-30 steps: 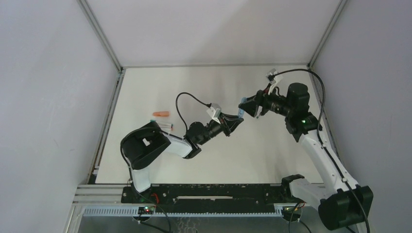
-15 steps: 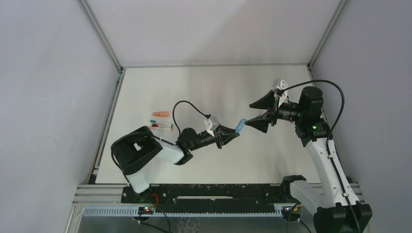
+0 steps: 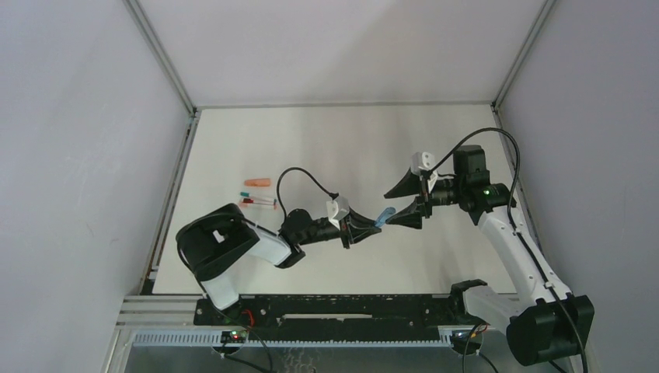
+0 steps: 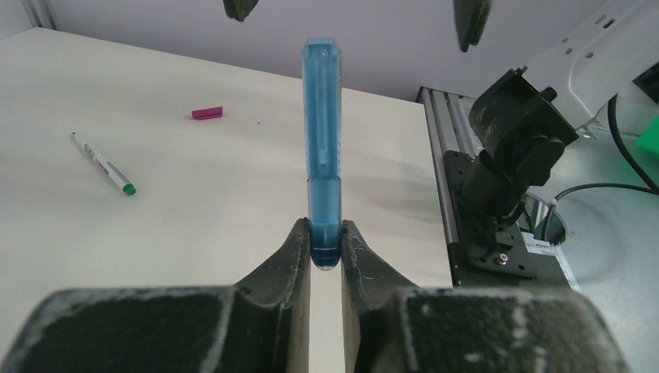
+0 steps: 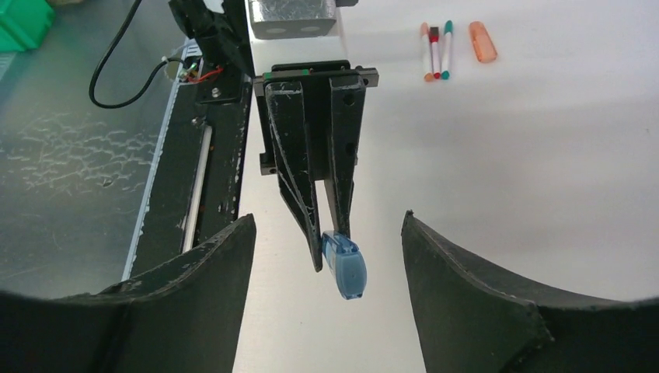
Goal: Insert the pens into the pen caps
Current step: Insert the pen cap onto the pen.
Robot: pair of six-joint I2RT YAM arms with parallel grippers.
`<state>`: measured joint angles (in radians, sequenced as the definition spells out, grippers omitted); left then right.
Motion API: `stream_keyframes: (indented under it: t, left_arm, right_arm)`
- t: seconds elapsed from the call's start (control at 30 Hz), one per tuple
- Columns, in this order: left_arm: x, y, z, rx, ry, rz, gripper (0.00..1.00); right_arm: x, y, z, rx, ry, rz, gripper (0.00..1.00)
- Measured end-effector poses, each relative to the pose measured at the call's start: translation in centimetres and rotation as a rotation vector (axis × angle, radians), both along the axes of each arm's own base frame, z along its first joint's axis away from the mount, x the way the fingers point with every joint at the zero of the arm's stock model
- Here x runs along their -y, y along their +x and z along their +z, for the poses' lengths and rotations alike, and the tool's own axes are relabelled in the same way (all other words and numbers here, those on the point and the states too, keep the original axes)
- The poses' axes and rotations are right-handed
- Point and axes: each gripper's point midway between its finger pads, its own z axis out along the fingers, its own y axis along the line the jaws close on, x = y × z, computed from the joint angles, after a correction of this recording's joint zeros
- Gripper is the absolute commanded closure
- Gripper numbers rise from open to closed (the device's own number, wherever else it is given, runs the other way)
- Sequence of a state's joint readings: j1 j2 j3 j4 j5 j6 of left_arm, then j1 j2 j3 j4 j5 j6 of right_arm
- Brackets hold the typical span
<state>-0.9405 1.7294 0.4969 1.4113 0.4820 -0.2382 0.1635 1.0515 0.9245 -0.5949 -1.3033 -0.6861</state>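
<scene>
One blue cap (image 4: 322, 140) in left claw (image 4: 325, 242), right claw (image 3: 405, 201) wide, table (image 3: 311, 140) edges distant.

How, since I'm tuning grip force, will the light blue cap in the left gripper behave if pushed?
The light blue cap looks like stiff, glossy plastic, so probably slippery. The left gripper pinches only one end, so a push near the free end may pivot it.

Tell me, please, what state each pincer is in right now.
Left pincer: closed on the light blue cap.
Right pincer: open, holding nothing.
</scene>
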Motion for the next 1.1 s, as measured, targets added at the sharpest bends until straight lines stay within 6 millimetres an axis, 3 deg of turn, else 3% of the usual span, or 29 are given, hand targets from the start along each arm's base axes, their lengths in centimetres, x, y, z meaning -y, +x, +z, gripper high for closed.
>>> stream_keyframes:
  t: [0.27,0.5,0.73,0.93,1.1]
  left_arm:
    - [-0.5,-0.7,-0.2,0.011,0.008,-0.018,1.00]
    - [-0.5,-0.8,0.2,0.019,0.001,-0.020,1.00]
    - [-0.5,-0.8,0.2,0.027,0.001,-0.021,1.00]
    - [-0.9,-1.4,-0.7,0.014,0.024,-0.038,1.00]
    - [-1.8,-1.7,-2.2,-0.020,0.069,-0.032,1.00]
  right_arm:
    - [-0.2,0.2,-1.9,-0.014,-0.057,0.012,0.46]
    - [-0.2,0.2,-2.4,-0.017,-0.089,0.019,0.49]
    - [-0.4,-0.6,-2.8,-0.001,-0.113,0.051,0.77]
    - [-1.8,-1.3,-3.6,0.007,-0.150,0.131,0.91]
    - [-3.3,-1.6,-5.0,-0.032,-0.195,0.203,0.92]
